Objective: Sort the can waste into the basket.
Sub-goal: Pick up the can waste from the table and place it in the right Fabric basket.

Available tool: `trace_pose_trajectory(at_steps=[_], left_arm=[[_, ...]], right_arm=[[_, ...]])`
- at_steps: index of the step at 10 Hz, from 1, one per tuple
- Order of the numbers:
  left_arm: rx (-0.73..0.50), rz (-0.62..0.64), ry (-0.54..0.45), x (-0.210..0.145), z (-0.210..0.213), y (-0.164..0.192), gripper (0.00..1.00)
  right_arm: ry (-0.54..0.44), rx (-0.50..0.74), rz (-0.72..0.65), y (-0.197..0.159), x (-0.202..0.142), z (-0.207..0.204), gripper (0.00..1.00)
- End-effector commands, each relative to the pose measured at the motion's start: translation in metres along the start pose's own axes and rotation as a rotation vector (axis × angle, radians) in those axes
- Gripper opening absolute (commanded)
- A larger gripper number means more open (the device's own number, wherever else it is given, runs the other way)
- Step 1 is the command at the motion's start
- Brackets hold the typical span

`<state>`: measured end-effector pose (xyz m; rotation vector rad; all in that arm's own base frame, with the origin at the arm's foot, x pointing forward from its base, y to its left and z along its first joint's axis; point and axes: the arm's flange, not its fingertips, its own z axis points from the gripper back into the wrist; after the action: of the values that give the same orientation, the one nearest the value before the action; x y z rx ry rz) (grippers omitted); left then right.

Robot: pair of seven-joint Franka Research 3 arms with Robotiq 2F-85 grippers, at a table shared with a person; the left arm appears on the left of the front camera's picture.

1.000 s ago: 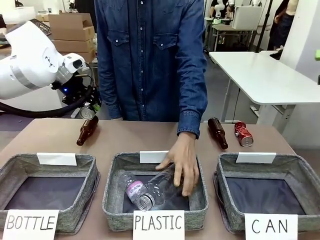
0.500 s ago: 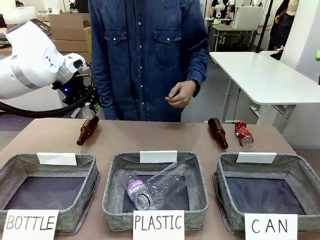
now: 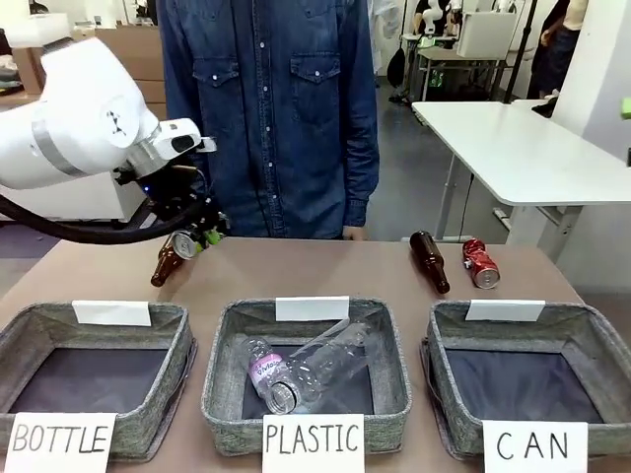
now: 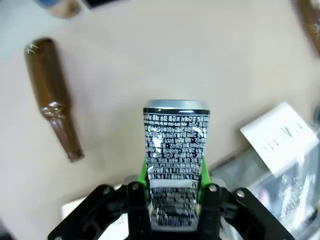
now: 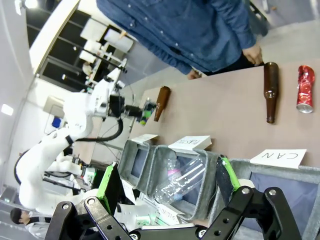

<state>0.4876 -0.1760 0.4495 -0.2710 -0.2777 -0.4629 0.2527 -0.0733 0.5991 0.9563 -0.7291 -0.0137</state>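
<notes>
My left gripper (image 3: 190,239) is shut on the black-and-silver can (image 3: 183,244), held above the table's far left beside a brown bottle (image 3: 167,264). In the left wrist view the can (image 4: 175,145) stands between the green pads (image 4: 143,172), silver top pointing away. The red can (image 3: 480,263) lies on its side at the far right, behind the grey "CAN" basket (image 3: 584,340), which shows bare dark lining. My right gripper (image 5: 169,184) is open, high above the baskets, with the red can (image 5: 305,89) and the "CAN" sign (image 5: 280,157) in its view.
A second brown bottle (image 3: 429,261) lies just left of the red can. The "PLASTIC" basket (image 3: 222,379) holds two clear bottles; the "BOTTLE" basket (image 3: 182,340) is at the left. A person in a denim shirt (image 3: 271,108) stands at the far edge.
The person's hand left the "PLASTIC" basket and dropped to their side. My left arm has carried the black-and-silver can a little to the right.
</notes>
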Motion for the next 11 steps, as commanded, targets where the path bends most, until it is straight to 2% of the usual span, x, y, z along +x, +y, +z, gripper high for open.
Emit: trace_pose_trajectory(at_steps=[1, 3, 4, 5, 6, 7, 9, 10, 11], left_arm=[[-0.096, -0.430, -0.051, -0.092, 0.046, -0.044, 0.39], [-0.004, -0.605, -0.217, -0.167, 0.068, -0.082, 0.39], [-0.017, -0.659, -0.299, -0.189, 0.076, -0.090, 0.39], [-0.056, -0.635, -0.437, -0.196, 0.083, -0.090, 0.39], [-0.084, -0.470, -0.511, -0.184, 0.094, -0.071, 0.39], [0.035, -0.634, -0.282, -0.131, 0.109, -0.111, 0.39], [0.035, -0.634, -0.282, -0.131, 0.109, -0.111, 0.39], [0.007, -0.583, -0.370, -0.131, 0.123, -0.105, 0.39], [-0.196, -0.775, -0.433, -0.112, 0.111, -0.138, 0.39]], right_arm=[[-0.013, 0.028, 0.021, 0.000, 0.002, -0.001, 1.00], [-0.013, 0.028, 0.021, 0.000, 0.002, -0.001, 1.00], [-0.013, 0.028, 0.021, 0.000, 0.002, -0.001, 1.00], [-0.013, 0.028, 0.021, 0.000, 0.002, -0.001, 1.00], [-0.013, 0.028, 0.021, 0.000, 0.002, -0.001, 1.00], [-0.013, 0.028, 0.021, 0.000, 0.002, -0.001, 1.00], [-0.013, 0.028, 0.021, 0.000, 0.002, -0.001, 1.00], [-0.013, 0.028, 0.021, 0.000, 0.002, -0.001, 1.00], [-0.001, -0.002, 0.000, 0.000, 0.000, 0.001, 1.00]])
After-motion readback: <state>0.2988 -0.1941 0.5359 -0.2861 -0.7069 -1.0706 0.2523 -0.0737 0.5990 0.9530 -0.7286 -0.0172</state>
